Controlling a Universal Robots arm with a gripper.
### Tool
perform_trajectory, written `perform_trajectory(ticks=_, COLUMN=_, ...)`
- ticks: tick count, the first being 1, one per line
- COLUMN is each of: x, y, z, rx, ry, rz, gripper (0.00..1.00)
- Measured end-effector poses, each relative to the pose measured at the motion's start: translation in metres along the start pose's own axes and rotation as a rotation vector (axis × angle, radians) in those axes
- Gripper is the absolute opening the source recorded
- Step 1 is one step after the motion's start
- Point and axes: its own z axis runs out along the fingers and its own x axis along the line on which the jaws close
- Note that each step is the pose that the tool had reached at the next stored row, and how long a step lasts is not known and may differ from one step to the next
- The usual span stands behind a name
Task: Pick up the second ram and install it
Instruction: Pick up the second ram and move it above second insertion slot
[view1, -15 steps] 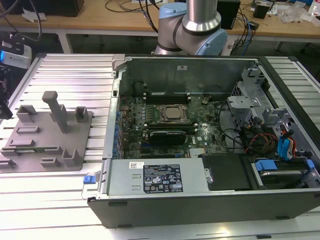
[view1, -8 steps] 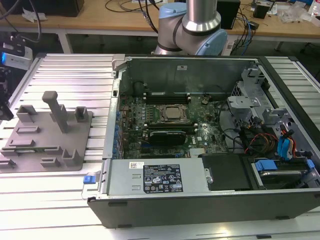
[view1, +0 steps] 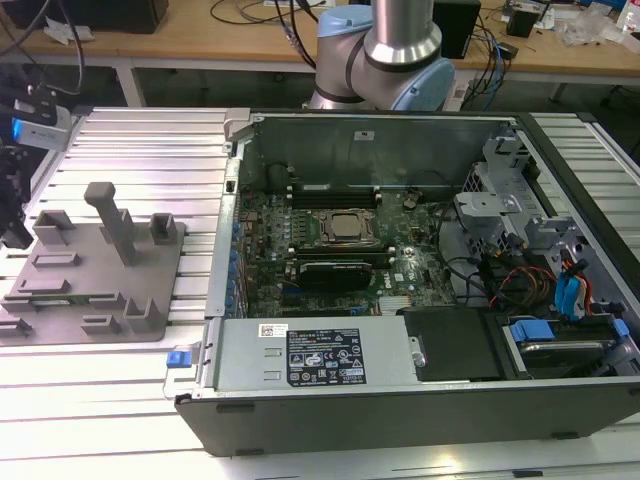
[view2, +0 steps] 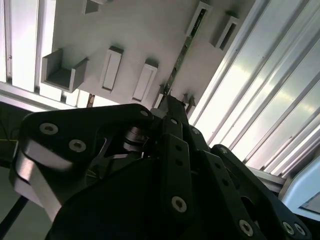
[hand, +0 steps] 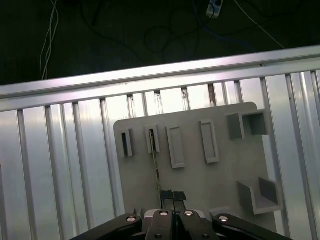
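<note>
Ribbed silver aluminium table (view1: 130, 150) spans the scene; its slats reflect light brightly at the near edge and the right. Beyond the far edge stands a light wooden-topped table (view1: 240, 40) carrying loose black cables (view1: 285, 25). In the first wrist view, dark floor (hand: 125, 35) lies past the table's edge.

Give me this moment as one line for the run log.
thin green ram stick: lying on grey plastic tray | gripper: at one end of the stick | install: not done

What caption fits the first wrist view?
Gripper over the second ram, a thin stick on the grey tray.
</note>
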Motion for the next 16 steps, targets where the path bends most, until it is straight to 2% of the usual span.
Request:
perform_trajectory(ticks=5, x=0.0005, y=-0.0003, z=0.0087, rx=-0.0003, ry=0.0012, rz=-0.022, gripper=0.08)
perform_trajectory(ticks=7, x=0.0021, y=-0.0008, z=0.0176, rx=-0.0009, ry=0.0034, rz=-0.060, gripper=0.08)
perform_trajectory(ticks=9, x=0.0023, y=-0.0009, z=0.0210, rx=-0.0010, ry=0.0040, rz=-0.071, gripper=0.08)
perform_trajectory(ticks=12, x=0.0039, y=-0.0008, z=0.0311, rx=-0.0017, ry=0.0065, rz=-0.116, gripper=0.08)
perform_trajectory(ticks=16, x=0.0043, y=-0.0009, z=0.0367, rx=-0.0018, ry=0.0077, rz=-0.122, gripper=0.08)
